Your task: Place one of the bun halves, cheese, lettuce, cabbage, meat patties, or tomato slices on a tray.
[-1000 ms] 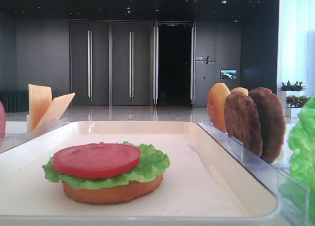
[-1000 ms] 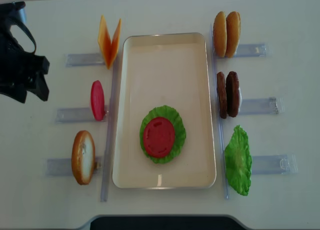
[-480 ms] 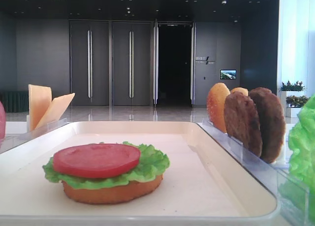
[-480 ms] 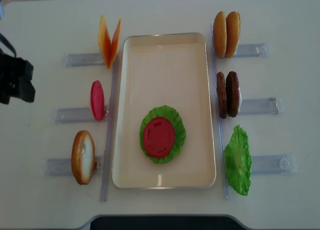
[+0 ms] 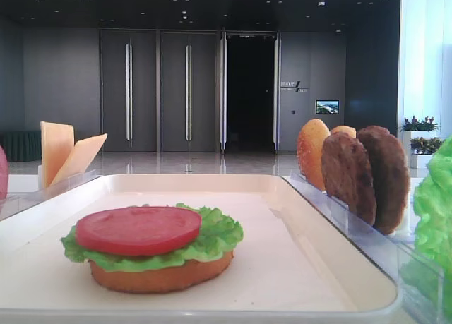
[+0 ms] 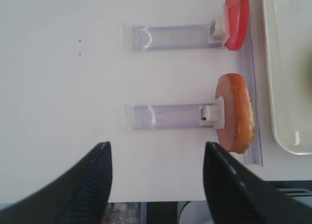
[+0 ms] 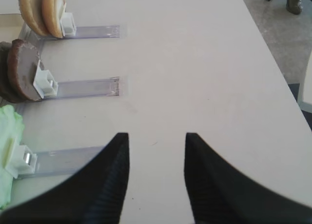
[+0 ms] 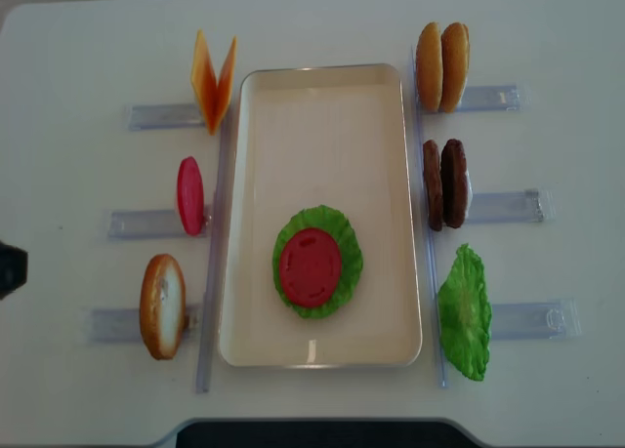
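On the white counter (image 8: 322,28), the cream tray (image 8: 322,87) lies lengthwise at the centre of the overhead view. Toward its 6 o'clock end sits one stack: a bun half (image 5: 161,276) at the bottom, a lettuce leaf (image 8: 347,235) on it, a tomato slice (image 8: 311,266) on top.

Six clear holders (image 8: 508,207) flank the tray, three on each side. At 9 o'clock of the tray, from far to near: two cheese slices (image 8: 214,81) leaning apart in a V, one tomato slice (image 8: 190,195) on edge, one bun half (image 8: 162,305) on edge. At 3 o'clock, from far to near: two bun halves (image 8: 441,66) side by side, two patties (image 8: 445,183) side by side, one lettuce leaf (image 8: 465,313).

Counted in all: four bun halves, two patties, two lettuce leaves, two tomato slices, two cheese slices.

The left hand (image 6: 156,185) hovers over bare counter with its fingers part open, holding nothing, the near bun half at its 2 o'clock. The right hand (image 7: 156,175) is a little under half open and empty over bare counter, the right-side holders at its 10 o'clock.

Beyond the counter the low view shows a dark-walled hall with tall double doors (image 5: 159,91), one open doorway, a small lit screen (image 5: 327,106) and potted plants (image 5: 418,124) at 3 o'clock.
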{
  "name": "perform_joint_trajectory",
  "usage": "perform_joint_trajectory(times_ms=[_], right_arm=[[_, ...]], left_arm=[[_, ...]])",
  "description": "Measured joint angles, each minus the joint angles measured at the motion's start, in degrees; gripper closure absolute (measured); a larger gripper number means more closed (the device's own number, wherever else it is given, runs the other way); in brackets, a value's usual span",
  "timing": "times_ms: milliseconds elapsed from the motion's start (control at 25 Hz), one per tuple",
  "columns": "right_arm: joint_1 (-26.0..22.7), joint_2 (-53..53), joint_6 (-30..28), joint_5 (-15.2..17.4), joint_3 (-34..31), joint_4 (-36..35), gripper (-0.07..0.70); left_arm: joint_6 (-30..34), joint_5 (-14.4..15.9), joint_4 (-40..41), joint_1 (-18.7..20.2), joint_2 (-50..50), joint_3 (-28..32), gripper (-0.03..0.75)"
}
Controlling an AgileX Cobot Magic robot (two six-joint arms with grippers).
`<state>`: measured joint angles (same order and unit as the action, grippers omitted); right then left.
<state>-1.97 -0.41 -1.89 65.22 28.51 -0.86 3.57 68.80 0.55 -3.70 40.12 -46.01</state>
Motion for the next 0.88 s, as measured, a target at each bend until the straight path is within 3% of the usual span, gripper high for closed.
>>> perform_joint_trajectory(times_ms=[400,600,880], right_arm=[[0.89,0.0,0.0,0.0,0.0,0.17,0.338],[1.19,0.0,0.0,0.0,0.0,0.23,0.338],[1.19,0.0,0.0,0.0,0.0,0.23,0.338]], left_arm=[[1.49,-5.36,-0.55,0.0,-19.33,14.29,0.263],[1.56,-5.5,-0.55,0.0,-28.77,18.03,0.263],[1.78,-5.33,-0.55,0.0,-36.95,18.76,0.263]])
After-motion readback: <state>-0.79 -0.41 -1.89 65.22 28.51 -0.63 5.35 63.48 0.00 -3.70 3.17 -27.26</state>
